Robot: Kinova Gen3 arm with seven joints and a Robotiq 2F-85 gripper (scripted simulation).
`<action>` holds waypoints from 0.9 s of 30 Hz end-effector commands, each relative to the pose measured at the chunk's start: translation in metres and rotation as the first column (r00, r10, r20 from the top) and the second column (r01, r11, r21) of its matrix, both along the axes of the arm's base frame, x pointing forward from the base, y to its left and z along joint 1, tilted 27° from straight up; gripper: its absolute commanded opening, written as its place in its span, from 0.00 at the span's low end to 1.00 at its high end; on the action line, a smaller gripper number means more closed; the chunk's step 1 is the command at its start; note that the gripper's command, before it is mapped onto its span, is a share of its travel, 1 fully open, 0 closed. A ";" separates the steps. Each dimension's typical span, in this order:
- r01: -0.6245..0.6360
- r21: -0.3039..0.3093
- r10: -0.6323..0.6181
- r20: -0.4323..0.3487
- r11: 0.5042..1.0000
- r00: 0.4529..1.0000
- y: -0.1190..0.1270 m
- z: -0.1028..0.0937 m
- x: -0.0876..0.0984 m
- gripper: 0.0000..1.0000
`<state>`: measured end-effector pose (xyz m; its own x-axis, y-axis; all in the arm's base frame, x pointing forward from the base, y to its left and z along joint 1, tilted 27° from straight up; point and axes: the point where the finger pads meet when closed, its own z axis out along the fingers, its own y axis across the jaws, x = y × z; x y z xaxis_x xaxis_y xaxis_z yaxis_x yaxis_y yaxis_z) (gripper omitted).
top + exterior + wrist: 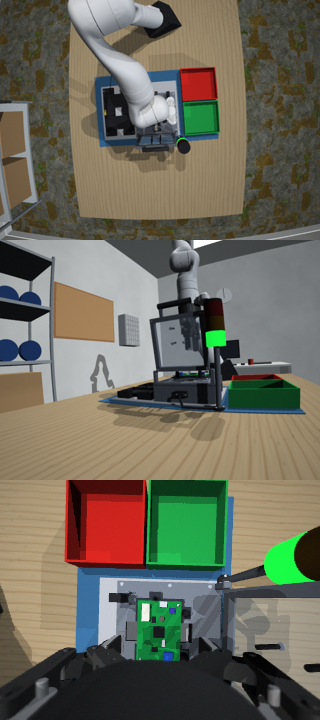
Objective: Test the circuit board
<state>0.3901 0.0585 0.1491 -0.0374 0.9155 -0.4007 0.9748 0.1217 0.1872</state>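
The green circuit board (pixel 191 374) (pixel 159 622) lies component side up in the tester (pixel 165 392) (pixel 137 588). Its white connector is at its upper left in the wrist view. The lid (pixel 138 147) (pixel 155 343) (pixel 285 588) stands open. The signal light (pixel 181 140) (pixel 215 338) (pixel 282 562) glows green. My gripper (pixel 192 347) (pixel 159 644) is open and empty above the board, with a finger to each side of it in the wrist view. The pins and holes cannot be made out. The green bin (pixel 201 117) (pixel 263 397) (pixel 187 530) and red bin (pixel 198 83) (pixel 115 530) are empty.
The raised lid and its handle (pixel 155 149) (pixel 174 303) stand close beside the gripper. The light's dark pole (pixel 218 384) rises at the tester's corner. The black tray (pixel 111 124) (pixel 126 392) is on the tester's other side from the bins. The arm hides part of the tester from above.
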 end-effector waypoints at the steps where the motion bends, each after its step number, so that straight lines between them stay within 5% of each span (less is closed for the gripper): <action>1: 0.021 -0.015 -0.021 -0.007 1.000 1.000 -0.013 -0.009 0.001 1.00; 27: 0.021 -0.015 -0.021 -0.007 1.000 1.000 -0.015 -0.015 0.002 1.00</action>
<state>0.3923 0.0429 0.1342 -0.0208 0.9099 -0.4143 0.9786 0.1034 0.1779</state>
